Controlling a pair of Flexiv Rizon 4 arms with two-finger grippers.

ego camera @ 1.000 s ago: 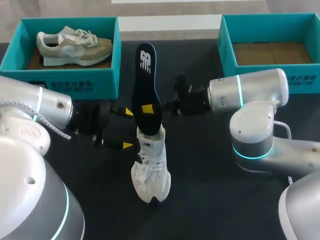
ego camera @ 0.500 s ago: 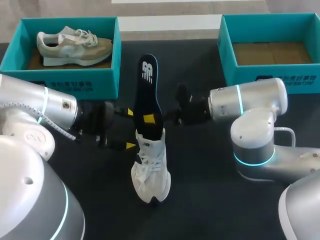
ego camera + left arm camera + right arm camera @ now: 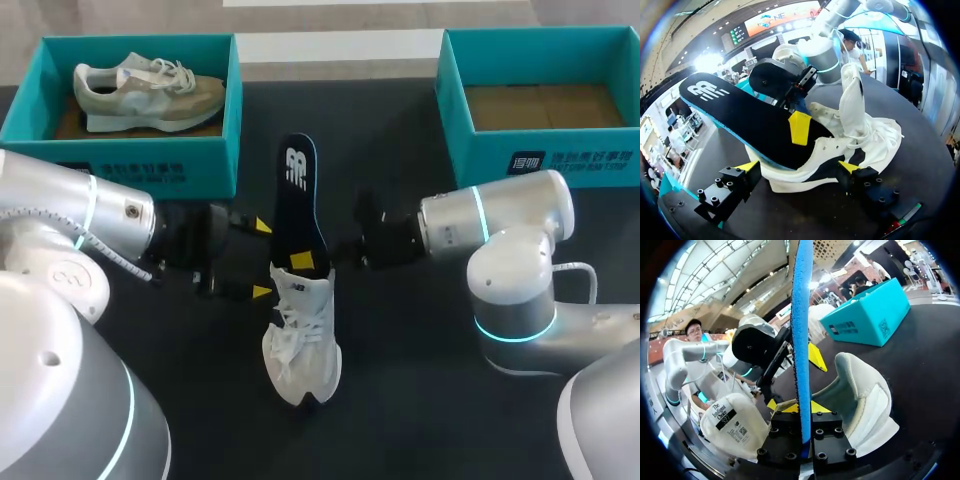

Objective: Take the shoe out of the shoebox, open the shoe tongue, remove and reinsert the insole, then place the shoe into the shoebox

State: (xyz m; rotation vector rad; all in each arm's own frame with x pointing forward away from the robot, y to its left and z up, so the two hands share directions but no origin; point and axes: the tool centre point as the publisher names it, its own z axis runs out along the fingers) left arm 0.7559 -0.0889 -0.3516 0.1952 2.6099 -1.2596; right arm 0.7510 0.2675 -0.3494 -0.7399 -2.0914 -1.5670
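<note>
A white shoe (image 3: 300, 340) stands in the middle of the dark table, toe toward the near edge. A black insole (image 3: 298, 195) with a blue edge sticks up and back out of its heel opening. My right gripper (image 3: 306, 263) is shut on the insole's lower part, just above the shoe collar. My left gripper (image 3: 262, 258) is open, with both yellow tips to the left of the heel. In the left wrist view the insole (image 3: 735, 117) slants over the shoe (image 3: 865, 137) beyond the open left gripper (image 3: 799, 167). In the right wrist view the right gripper (image 3: 802, 407) clamps the insole (image 3: 801, 315) edge-on.
A teal shoebox (image 3: 130, 165) at the back left holds a beige shoe (image 3: 150, 90). A second teal shoebox (image 3: 540, 150) at the back right shows only its cardboard floor. Dark table lies in front of the white shoe.
The insole has come down and nearer, sliding further into the shoe, with the right gripper following it. The left gripper shifted slightly toward the shoe early on, then held still.
</note>
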